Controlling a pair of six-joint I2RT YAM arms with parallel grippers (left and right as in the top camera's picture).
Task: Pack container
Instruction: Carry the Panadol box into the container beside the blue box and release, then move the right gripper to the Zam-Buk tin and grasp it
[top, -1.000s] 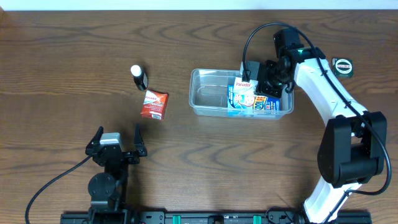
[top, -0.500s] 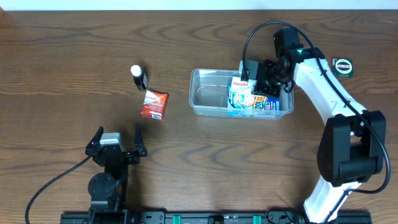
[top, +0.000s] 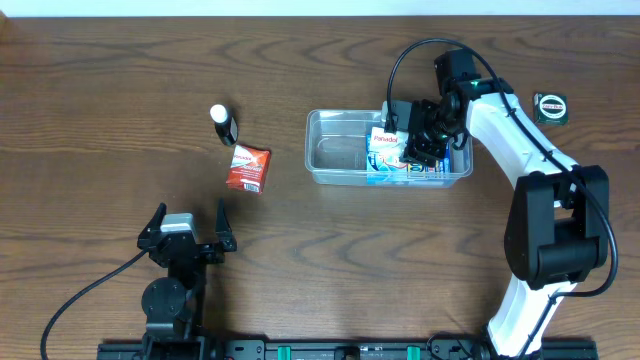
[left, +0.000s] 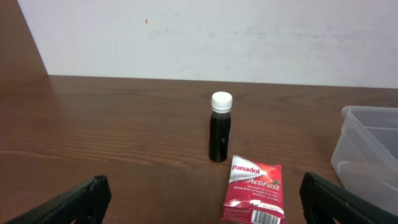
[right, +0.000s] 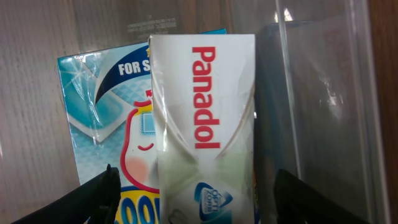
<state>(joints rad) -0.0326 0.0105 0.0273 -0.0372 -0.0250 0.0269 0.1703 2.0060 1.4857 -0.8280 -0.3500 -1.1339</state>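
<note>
The clear container (top: 330, 150) sits right of the table's middle. Inside it a white Panadol box (top: 385, 142) rests on a blue packet (top: 384, 172). My right gripper (top: 420, 140) reaches into the container's right part. In the right wrist view the gripper (right: 196, 199) stands open, and its fingers (right: 93, 196) leave a gap on each side of the white Panadol box (right: 205, 124). My left gripper (top: 186, 222) rests open near the front left with nothing in it. A red Panadol packet (left: 255, 190) and a dark bottle (left: 220, 127) lie ahead of it.
The red packet (top: 247, 167) and the white-capped bottle (top: 224, 124) lie left of the container. A small square dark-green box (top: 551, 107) sits at the far right. The container's clear wall (right: 323, 93) rises close beside my right fingers.
My right gripper's jaws have spread and let go of the white Panadol box, which now lies in the container. The left arm has not moved.
</note>
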